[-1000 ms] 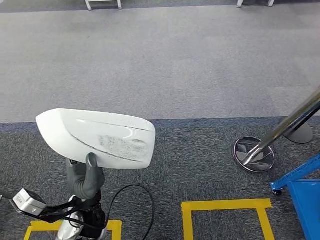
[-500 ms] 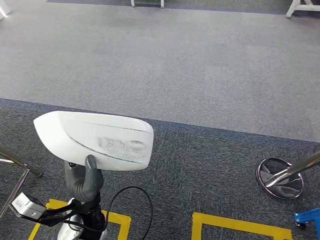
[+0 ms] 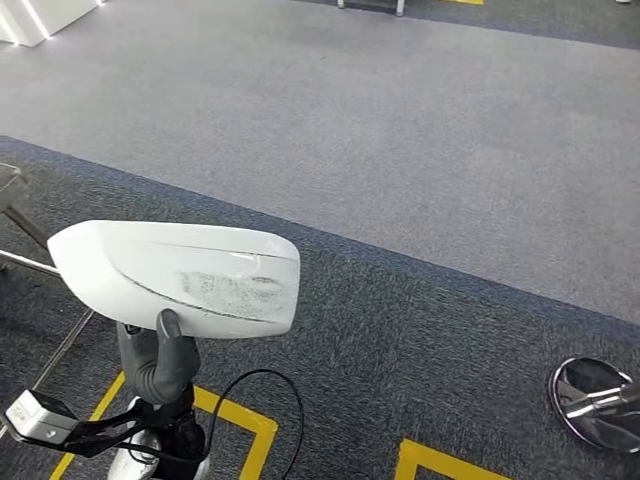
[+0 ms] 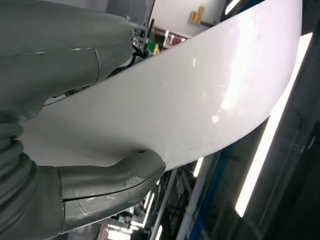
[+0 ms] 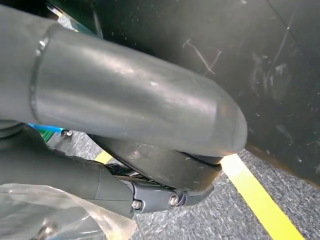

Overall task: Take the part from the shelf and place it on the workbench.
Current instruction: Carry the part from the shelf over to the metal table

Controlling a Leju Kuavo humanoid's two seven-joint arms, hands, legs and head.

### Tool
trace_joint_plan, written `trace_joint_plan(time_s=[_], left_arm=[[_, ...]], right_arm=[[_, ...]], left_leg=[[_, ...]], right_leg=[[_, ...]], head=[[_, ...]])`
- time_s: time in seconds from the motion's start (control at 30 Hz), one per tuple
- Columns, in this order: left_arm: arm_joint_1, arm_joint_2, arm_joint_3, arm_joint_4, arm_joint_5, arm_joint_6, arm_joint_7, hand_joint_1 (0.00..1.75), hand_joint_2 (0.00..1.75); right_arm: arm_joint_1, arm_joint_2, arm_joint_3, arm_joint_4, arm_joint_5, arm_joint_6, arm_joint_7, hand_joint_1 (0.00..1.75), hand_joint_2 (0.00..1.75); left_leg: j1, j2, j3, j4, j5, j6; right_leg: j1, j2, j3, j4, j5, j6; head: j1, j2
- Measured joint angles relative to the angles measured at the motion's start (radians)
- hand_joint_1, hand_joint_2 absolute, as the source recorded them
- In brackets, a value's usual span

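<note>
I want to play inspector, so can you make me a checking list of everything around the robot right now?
Surface: grey carpet floor, with a darker band nearer the robot; workbench: nothing seen.
Job's things: long white part, scuffed on its side, carried off the floor.
Clutter: nothing seen.
Hands: left hand grips the white part from below, thumb pressed on its edge; right hand shows close up, whether it holds anything cannot be told.
Cables: black cable loops beside the left arm.
Surroundings: yellow floor tape, a shiny round stand base at the right, metal poles at the left.
</note>
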Motion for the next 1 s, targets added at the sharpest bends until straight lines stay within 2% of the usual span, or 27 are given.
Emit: trace_joint_plan(time_s=[0.03, 0.07, 0.1, 0.17, 0.2, 0.23, 0.27, 0.3, 0.33, 0.37, 0.4, 0.43, 0.47, 0.5, 0.53, 0.57, 0.63, 0.67, 0.7, 0.73, 0.77, 0.8, 0.83, 0.87, 0.9, 0.97, 1.0], left_arm=[[0.002, -0.002, 0.003, -0.002, -0.003, 0.002, 0.0, 1.75, 1.75], [0.003, -0.003, 0.006, -0.004, -0.005, 0.003, 0.0, 1.75, 1.75], [0.002, -0.005, 0.008, -0.007, -0.008, 0.003, 0.0, 1.75, 1.75], [0.001, -0.009, 0.01, -0.009, -0.01, 0.003, 0.0, 1.75, 1.75], [0.001, -0.01, 0.011, -0.009, -0.011, 0.004, 0.0, 1.75, 1.75], [0.002, -0.01, 0.011, -0.009, -0.012, 0.004, 0.0, 1.75, 1.75], [0.003, -0.011, 0.011, -0.009, -0.013, 0.004, 0.0, 1.75, 1.75], [0.003, -0.011, 0.012, -0.009, -0.013, 0.004, 0.0, 1.75, 1.75], [0.003, -0.012, 0.012, -0.009, -0.013, 0.004, 0.0, 1.75, 1.75], [0.003, -0.012, 0.012, -0.009, -0.013, 0.005, 0.0, 1.75, 1.75], [0.003, -0.012, 0.012, -0.009, -0.014, 0.007, 0.0, 1.75, 1.75], [0.002, -0.013, 0.011, -0.009, -0.015, 0.008, 0.0, 1.75, 1.75], [0.002, -0.013, 0.011, -0.009, -0.016, 0.01, 0.0, 1.75, 1.75], [0.002, -0.013, 0.011, -0.009, -0.016, 0.011, 0.0, 1.75, 1.75], [0.003, -0.013, 0.012, -0.009, -0.016, 0.011, 0.0, 1.75, 1.75], [0.004, -0.013, 0.012, -0.009, -0.014, 0.01, 0.0, 1.75, 1.75], [0.003, -0.013, 0.012, -0.009, -0.005, 0.005, 0.0, 1.75, 1.75], [0.002, -0.013, 0.012, -0.009, 0.002, 0.001, 0.0, 1.75, 1.75], [0.0, -0.013, 0.013, -0.009, 0.009, -0.002, 0.0, 1.75, 1.75], [0.001, -0.013, 0.013, -0.009, 0.015, -0.004, 0.0, 1.75, 1.75], [0.001, -0.013, 0.013, -0.009, 0.017, -0.005, 0.0, 1.75, 1.75], [0.002, -0.013, 0.014, -0.009, 0.018, -0.004, 0.0, 1.75, 1.75], [0.002, -0.013, 0.014, -0.009, 0.016, -0.004, 0.0, 1.75, 1.75], [0.002, -0.013, 0.014, -0.009, 0.015, -0.004, 0.0, 1.75, 1.75], [0.001, -0.013, 0.014, -0.009, 0.013, -0.003, 0.0, 1.75, 1.75], [0.0, -0.013, 0.013, -0.009, 0.01, -0.002, 0.0, 1.75, 1.75], [0.0, -0.013, 0.013, -0.009, 0.007, -0.001, 0.0, 1.75, 1.75]], right_arm=[[-0.001, 0.0, 0.0, -0.001, 0.0, 0.0, 0.0, 0.0, 0.0], [-0.003, 0.0, 0.0, -0.003, 0.0, 0.001, -0.001, 0.0, 0.0], [-0.006, 0.0, 0.002, -0.004, 0.001, 0.002, -0.003, 0.0, 0.0], [-0.012, 0.001, 0.004, -0.005, 0.001, 0.006, -0.008, 0.0, 0.0], [-0.014, 0.001, 0.005, -0.005, 0.001, 0.007, -0.009, 0.0, 0.0], [-0.015, 0.0, 0.005, -0.006, 0.001, 0.008, -0.01, 0.0, 0.0], [-0.016, 0.0, 0.005, -0.006, 0.001, 0.008, -0.01, 0.0, 0.0], [-0.017, 0.0, 0.005, -0.006, 0.001, 0.008, -0.01, 0.0, 0.0], [-0.017, 0.0, 0.006, -0.006, 0.001, 0.008, -0.009, 0.0, 0.0], [-0.017, 0.0, 0.006, -0.006, 0.001, 0.008, -0.008, 0.0, 0.0], [-0.017, 0.001, 0.006, -0.006, 0.001, 0.01, -0.008, 0.0, 0.0], [-0.015, 0.001, 0.006, -0.005, 0.001, 0.011, -0.008, 0.0, 0.0], [-0.015, 0.002, 0.006, -0.005, 0.001, 0.012, -0.008, 0.0, 0.0], [-0.015, 0.003, 0.006, -0.005, 0.001, 0.014, -0.008, 0.0, 0.0], [-0.015, 0.003, 0.006, -0.005, 0.001, 0.015, -0.008, 0.0, 0.0], [-0.016, 0.003, 0.006, -0.005, 0.002, 0.015, -0.008, 0.0, 0.0], [-0.013, 0.004, 0.006, -0.005, 0.002, 0.016, -0.007, 0.0, 0.0], [-0.011, 0.003, 0.006, -0.005, 0.002, 0.016, -0.006, 0.0, 0.0], [-0.009, 0.003, 0.006, -0.005, 0.002, 0.016, -0.006, 0.0, 0.0], [-0.007, 0.002, 0.006, -0.005, 0.002, 0.016, -0.005, 0.0, 0.0], [-0.006, 0.001, 0.006, -0.005, 0.002, 0.016, -0.005, 0.0, 0.0], [-0.005, 0.001, 0.006, -0.005, 0.002, 0.016, -0.004, 0.0, 0.0], [-0.004, 0.0, 0.006, -0.005, 0.002, 0.016, -0.003, 0.0, 0.0], [-0.003, 0.0, 0.006, -0.005, 0.002, 0.016, -0.002, 0.0, 0.0], [-0.001, 0.0, 0.006, -0.006, 0.003, 0.016, -0.001, 0.0, 0.0], [0.001, 0.0, 0.006, -0.006, 0.003, 0.015, 0.0, 0.0, 0.0], [0.002, 0.0, 0.006, -0.006, 0.003, 0.015, 0.0, 0.0, 0.0]], left_leg=[[0.003, -0.012, 0.003, -0.006, 0.002, 0.004], [0.007, -0.025, 0.008, -0.013, 0.005, 0.008], [0.012, -0.037, 0.013, -0.02, 0.008, 0.013], [0.016, -0.06, 0.02, -0.026, 0.01, 0.021], [0.017, -0.074, 0.021, -0.026, 0.009, 0.024], [0.016, -0.088, 0.022, -0.025, 0.008, 0.025], [0.016, -0.104, 0.023, -0.024, 0.007, 0.025], [0.017, -0.121, 0.024, -0.023, 0.006, 0.023], [0.018, -0.138, 0.026, -0.02, 0.003, 0.02], [0.02, -0.153, 0.028, -0.016, 0.0, 0.016], [0.021, -0.167, 0.026, -0.01, -0.004, 0.01], [0.021, -0.179, 0.022, -0.004, -0.006, 0.005], [0.021, -0.19, 0.017, -0.001, -0.006, -0.001], [0.022, -0.2, 0.013, 0.001, -0.005, -0.005], [0.023, -0.21, 0.01, 0.0, -0.004, -0.009], [0.023, -0.204, 0.008, 0.005, -0.007, -0.013], [0.021, -0.154, -0.018, 0.062, -0.039, -0.023], [0.02, -0.12, -0.045, 0.119, -0.067, -0.027], [0.022, -0.1, -0.079, 0.188, -0.096, -0.032], [0.025, -0.092, -0.11, 0.246, -0.116, -0.034], [0.027, -0.088, -0.127, 0.278, -0.118, -0.035], [0.028, -0.086, -0.126, 0.271, -0.1, -0.035], [0.028, -0.08, -0.106, 0.226, -0.066, -0.032], [0.026, -0.064, -0.074, 0.158, -0.027, -0.026], [0.019, -0.039, -0.043, 0.094, -0.001, -0.018], [0.007, -0.001, -0.009, 0.018, 0.011, -0.003], [0.003, 0.001, -0.007, 0.011, 0.005, 0.001]], right_leg=[[0.0, -0.009, 0.002, -0.003, -0.004, 0.005], [0.0, 0.0, 0.002, 0.003, -0.011, 0.009], [0.0, 0.022, -0.006, 0.026, -0.027, 0.013], [-0.003, 0.085, -0.056, 0.132, -0.077, 0.018], [-0.004, 0.102, -0.092, 0.199, -0.101, 0.019], [-0.004, 0.109, -0.124, 0.249, -0.112, 0.021], [-0.004, 0.111, -0.141, 0.266, -0.104, 0.022], [-0.005, 0.113, -0.141, 0.248, -0.076, 0.023], [-0.008, 0.119, -0.123, 0.193, -0.033, 0.025], [-0.012, 0.139, -0.097, 0.13, 0.003, 0.027], [-0.017, 0.164, -0.073, 0.072, 0.026, 0.029], [-0.02, 0.187, -0.055, 0.034, 0.035, 0.027], [-0.021, 0.201, -0.046, 0.02, 0.03, 0.023], [-0.02, 0.201, -0.042, 0.015, 0.028, 0.017], [-0.02, 0.189, -0.039, 0.015, 0.029, 0.01], [-0.02, 0.178, -0.035, 0.012, 0.029, 0.005], [-0.022, 0.15, -0.026, 0.006, 0.029, -0.007], [-0.02, 0.135, -0.023, 0.005, 0.026, -0.011], [-0.018, 0.119, -0.021, 0.004, 0.024, -0.015], [-0.016, 0.104, -0.02, 0.004, 0.021, -0.017], [-0.015, 0.09, -0.017, 0.004, 0.018, -0.018], [-0.013, 0.077, -0.014, 0.004, 0.014, -0.018], [-0.012, 0.064, -0.008, 0.004, 0.01, -0.018], [-0.011, 0.053, -0.002, 0.004, 0.005, -0.017], [-0.007, 0.043, 0.002, 0.003, 0.0, -0.014], [-0.002, 0.024, 0.009, 0.001, -0.008, -0.007], [0.001, 0.014, 0.011, -0.001, -0.01, -0.002]], head=[[0.0, 0.0], [0.001, 0.0], [0.004, 0.0], [0.011, 0.0], [0.012, 0.0], [0.013, 0.0], [0.013, 0.0], [0.013, 0.0], [0.014, 0.0], [0.013, 0.0], [0.014, 0.0], [0.015, 0.0], [0.015, 0.0], [0.016, 0.0], [0.015, 0.0], [0.014, 0.0], [0.007, 0.0], [0.004, 0.0], [0.001, 0.0], [0.001, 0.0], [0.001, 0.0], [0.001, 0.0], [0.001, 0.0], [0.001, 0.0], [0.001, 0.0], [0.001, 0.0], [0.001, 0.0]])
